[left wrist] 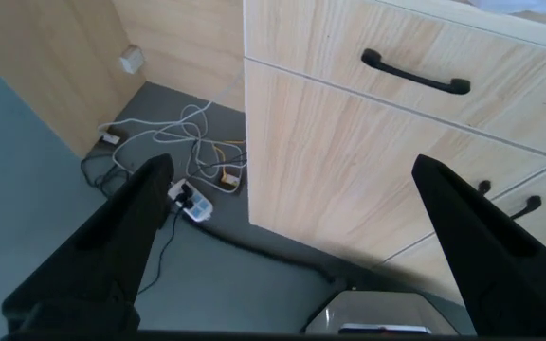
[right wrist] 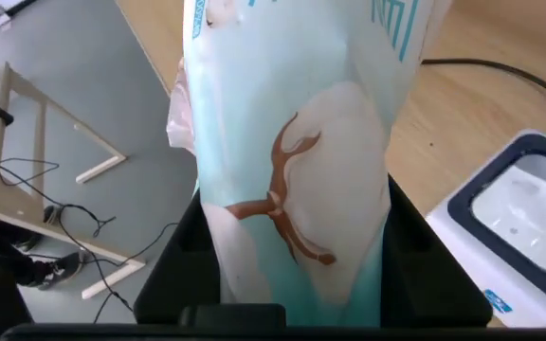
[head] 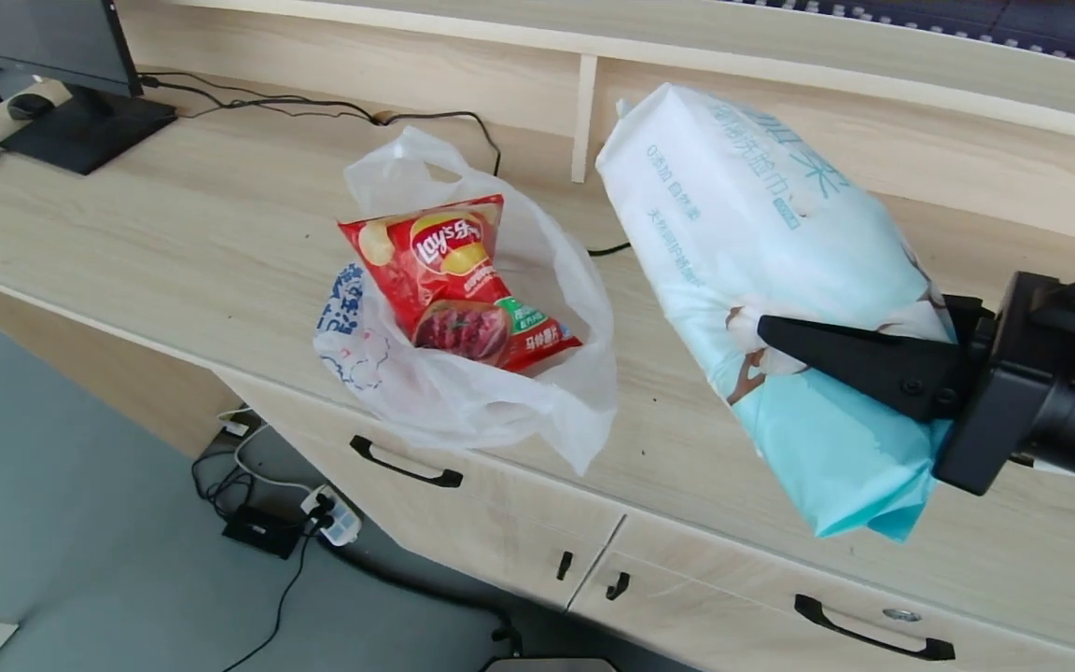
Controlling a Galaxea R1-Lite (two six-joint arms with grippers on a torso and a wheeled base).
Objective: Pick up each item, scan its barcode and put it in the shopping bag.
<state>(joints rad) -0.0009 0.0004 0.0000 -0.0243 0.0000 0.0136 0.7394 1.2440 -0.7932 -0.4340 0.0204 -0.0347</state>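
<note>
A white plastic shopping bag [head: 463,392] lies open on the wooden counter [head: 174,252], with a red chip bag [head: 453,280] resting inside it. To its right, my right gripper [head: 780,341] is shut on a large white-and-teal tissue pack [head: 761,261], held tilted above the counter. The same tissue pack [right wrist: 292,142] runs between the right gripper's black fingers [right wrist: 173,260] in the right wrist view. My left gripper [left wrist: 292,246] hangs open above counter height, facing the drawer fronts [left wrist: 368,142], with nothing between its fingers.
A monitor base [head: 80,121] and cables [head: 314,107] sit at the counter's back left. A raised shelf divider [head: 582,117] stands behind the bag. A white-and-blue scanner-like device [right wrist: 519,218] lies on the counter near the pack. A power strip and wires [left wrist: 197,189] lie on the floor.
</note>
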